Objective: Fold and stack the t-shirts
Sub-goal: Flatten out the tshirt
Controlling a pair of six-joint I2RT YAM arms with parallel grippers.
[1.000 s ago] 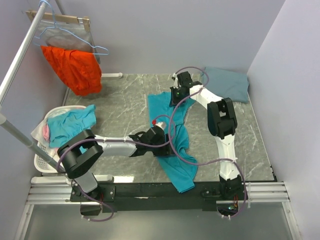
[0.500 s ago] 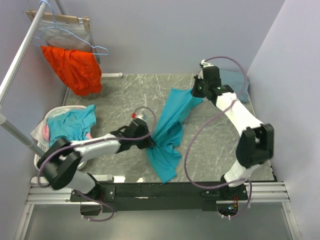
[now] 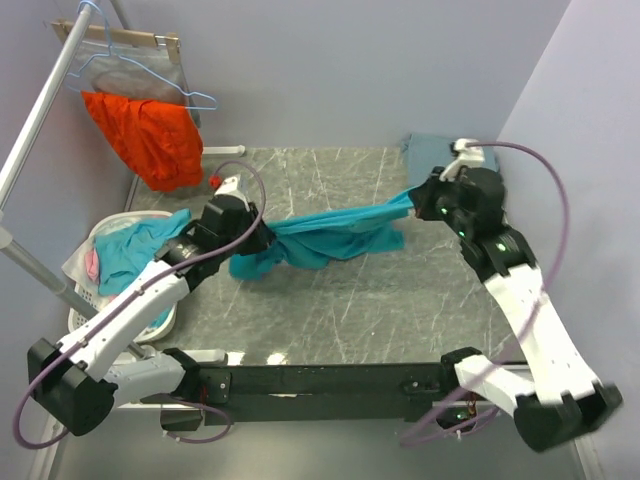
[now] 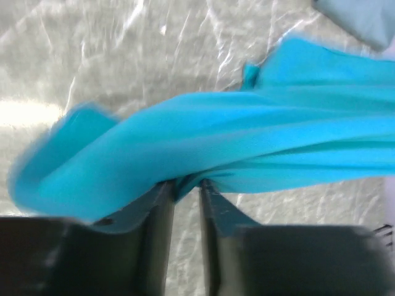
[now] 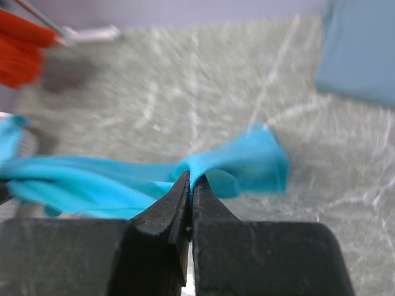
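The bright teal t-shirt (image 3: 330, 235) hangs stretched like a rope across the middle of the table, held up between both grippers. My left gripper (image 3: 262, 238) grips its left end; in the left wrist view a fold of the teal t-shirt (image 4: 247, 123) sits between the fingertips of that gripper (image 4: 185, 184), whose jaws stand slightly apart. My right gripper (image 5: 191, 177) is shut tight on a pinch of the teal t-shirt (image 5: 92, 182), at the shirt's right end (image 3: 420, 205). The slate grey-blue t-shirt (image 3: 445, 152) lies flat at the back right corner, partly behind the right arm.
A white laundry basket (image 3: 85, 320) with teal and pink cloth in it stands at the left edge. An orange-red garment (image 3: 145, 135) hangs from a hanger on the slanting rail (image 3: 40, 110) at the back left. Walls close the back and right sides.
Both arms swung apart, left gripper to the left, right gripper to the right. The teal t-shirt rose off the table and went from lying lengthwise to stretched crosswise.
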